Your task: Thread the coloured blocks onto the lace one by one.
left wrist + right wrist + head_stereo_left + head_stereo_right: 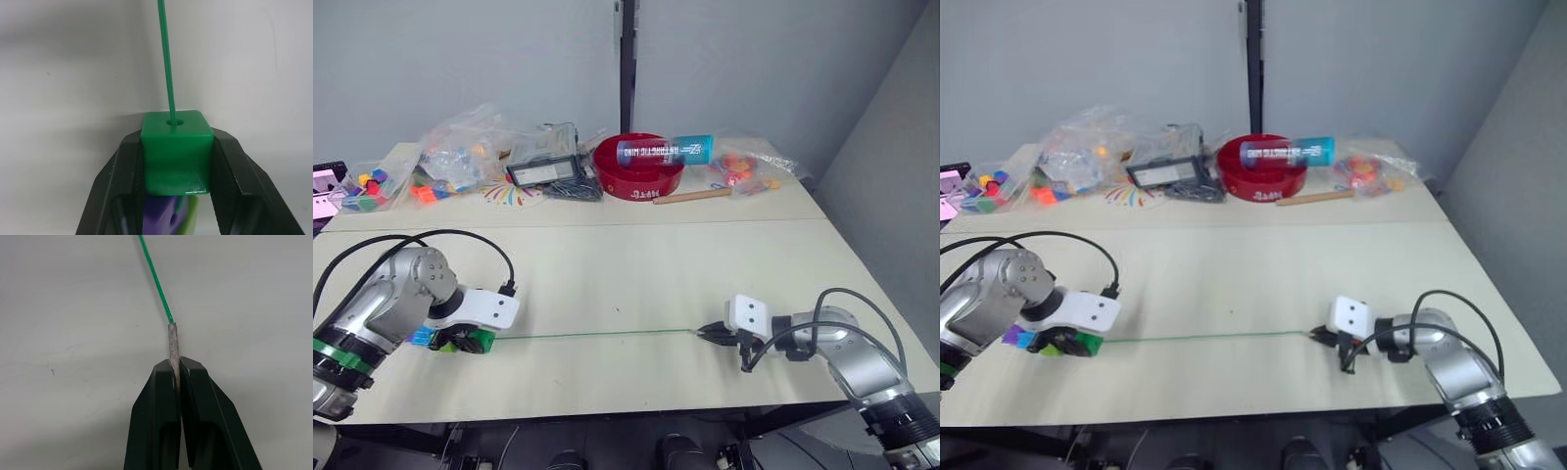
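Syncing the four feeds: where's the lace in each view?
Left eye: the lace runs across the table between the grippers.
Right eye: same line, low centre.
Left wrist: enters the hole of the dark green block.
Right wrist: its pale tip is pinched by the right gripper.
Shared landmark: the lace itself.

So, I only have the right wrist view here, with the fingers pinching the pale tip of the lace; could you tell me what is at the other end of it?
Observer: The left gripper is shut on a dark green block, and the lace runs into its hole.
Operator: Thank you. Are other blocks already on the lace?
Observer: Behind the dark green one sit a purple block and a light green block; the head view shows a blue block there too.
Operator: And is the lace slack between the grippers?
Observer: No, it lies straight across the table to the right gripper.
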